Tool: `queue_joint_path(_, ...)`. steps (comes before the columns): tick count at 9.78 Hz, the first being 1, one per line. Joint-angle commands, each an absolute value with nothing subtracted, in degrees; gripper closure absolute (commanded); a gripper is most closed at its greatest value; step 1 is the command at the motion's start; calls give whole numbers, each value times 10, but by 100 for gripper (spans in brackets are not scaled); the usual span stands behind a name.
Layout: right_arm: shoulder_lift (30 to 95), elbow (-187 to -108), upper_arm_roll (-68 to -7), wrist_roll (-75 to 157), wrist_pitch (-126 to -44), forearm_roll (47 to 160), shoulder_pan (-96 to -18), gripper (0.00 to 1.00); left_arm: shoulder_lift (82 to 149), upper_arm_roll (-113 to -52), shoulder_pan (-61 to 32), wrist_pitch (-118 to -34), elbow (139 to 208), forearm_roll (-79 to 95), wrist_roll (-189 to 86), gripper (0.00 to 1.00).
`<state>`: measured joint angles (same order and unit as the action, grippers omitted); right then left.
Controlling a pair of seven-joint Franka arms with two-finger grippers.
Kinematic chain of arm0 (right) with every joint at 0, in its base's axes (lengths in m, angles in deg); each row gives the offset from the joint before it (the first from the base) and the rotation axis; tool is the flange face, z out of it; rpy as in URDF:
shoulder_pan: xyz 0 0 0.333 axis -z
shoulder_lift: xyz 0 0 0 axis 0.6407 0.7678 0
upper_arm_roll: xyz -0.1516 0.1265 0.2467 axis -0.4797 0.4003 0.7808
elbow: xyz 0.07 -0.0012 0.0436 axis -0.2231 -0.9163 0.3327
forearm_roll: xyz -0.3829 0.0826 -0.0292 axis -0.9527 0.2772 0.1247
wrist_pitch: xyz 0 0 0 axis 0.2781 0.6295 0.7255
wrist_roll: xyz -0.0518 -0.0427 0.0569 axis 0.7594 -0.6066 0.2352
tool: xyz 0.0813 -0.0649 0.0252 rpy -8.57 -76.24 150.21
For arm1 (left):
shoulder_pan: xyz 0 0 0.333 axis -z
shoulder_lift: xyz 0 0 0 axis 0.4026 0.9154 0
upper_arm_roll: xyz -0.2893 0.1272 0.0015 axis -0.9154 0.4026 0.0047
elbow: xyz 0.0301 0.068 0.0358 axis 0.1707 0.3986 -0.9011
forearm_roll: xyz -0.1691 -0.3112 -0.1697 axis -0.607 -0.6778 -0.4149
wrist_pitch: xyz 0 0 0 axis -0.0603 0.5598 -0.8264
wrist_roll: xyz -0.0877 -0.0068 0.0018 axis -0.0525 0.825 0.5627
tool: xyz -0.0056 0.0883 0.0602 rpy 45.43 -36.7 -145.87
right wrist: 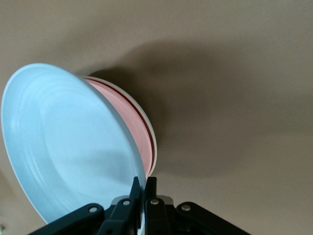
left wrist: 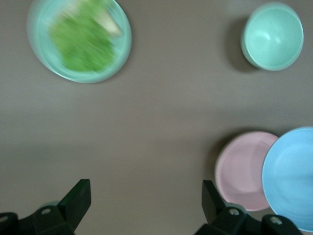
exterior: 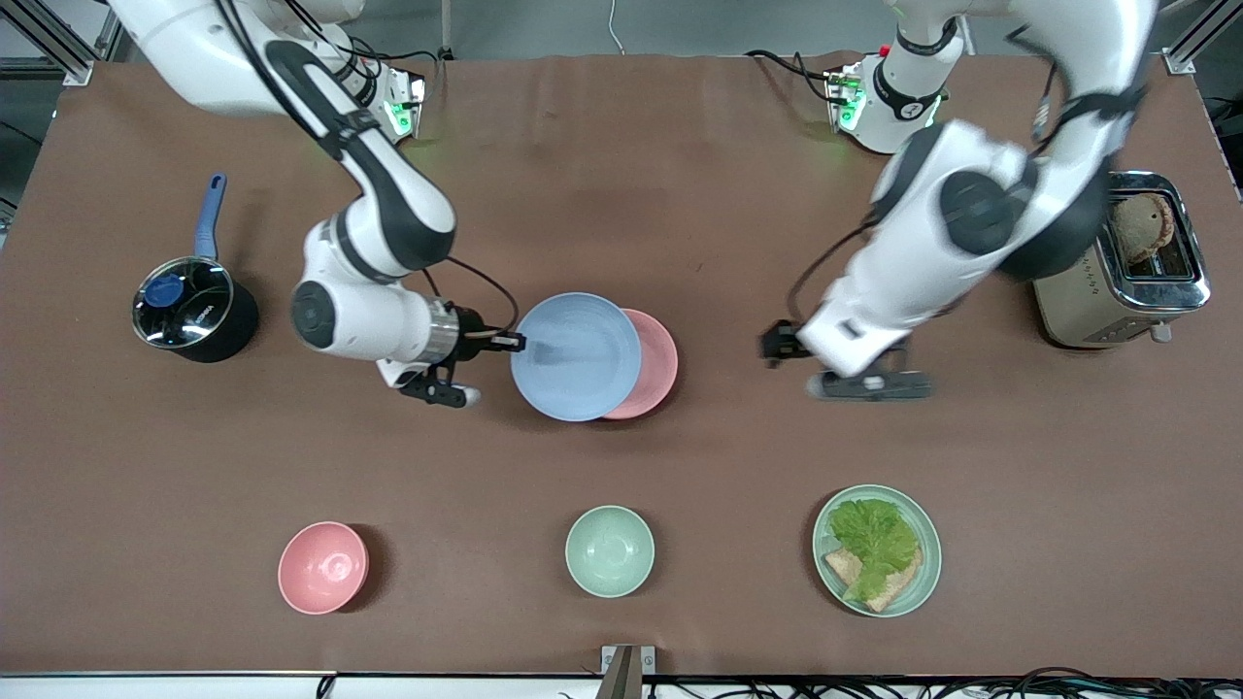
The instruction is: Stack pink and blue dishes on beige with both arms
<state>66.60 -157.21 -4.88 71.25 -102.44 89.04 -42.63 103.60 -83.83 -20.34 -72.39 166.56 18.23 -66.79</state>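
Note:
My right gripper [exterior: 513, 341] [right wrist: 145, 182] is shut on the rim of the light blue plate [exterior: 573, 354] [right wrist: 63, 142]. It holds the plate tilted and partly over the pink plate [exterior: 655, 364] [right wrist: 134, 117] at the table's middle. In the right wrist view a thin cream rim of the beige plate [right wrist: 154, 147] shows under the pink one; the rest of it is hidden. My left gripper [exterior: 791, 348] [left wrist: 145, 198] is open and holds nothing. It hangs over bare table beside the plates, toward the left arm's end. Both plates also show in the left wrist view: pink [left wrist: 242, 171], blue [left wrist: 293, 176].
A lidded pot with a blue handle [exterior: 189, 311] stands toward the right arm's end, and a toaster [exterior: 1126, 262] toward the left arm's end. Nearer the front camera are a pink bowl [exterior: 322, 568], a mint bowl [exterior: 609, 550] and a mint plate with lettuce and bread [exterior: 927, 544].

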Motion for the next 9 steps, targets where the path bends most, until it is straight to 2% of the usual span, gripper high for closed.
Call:
queue_joint_path(1,685,-1581,-44,722,-1080,882,-455,95,976,-774,-195,-698,1692,183,-613,0)
queue_joint_path(4,714,-1597,-44,719,-1150,879,-478,93,895,-719,-205,-622,1695,163,-493,0)
queue_joint_path(6,714,-1612,-44,719,-1152,857,-477,91,843,-692,-228,-572,1695,120,-473,0)
queue_joint_path(8,713,-1619,-44,718,-1150,845,-471,89,830,-677,-220,-547,1690,128,-475,0)
queue_joint_path(9,713,-1618,-44,716,-1143,843,-461,52,839,-679,-219,-538,1657,137,-478,0)
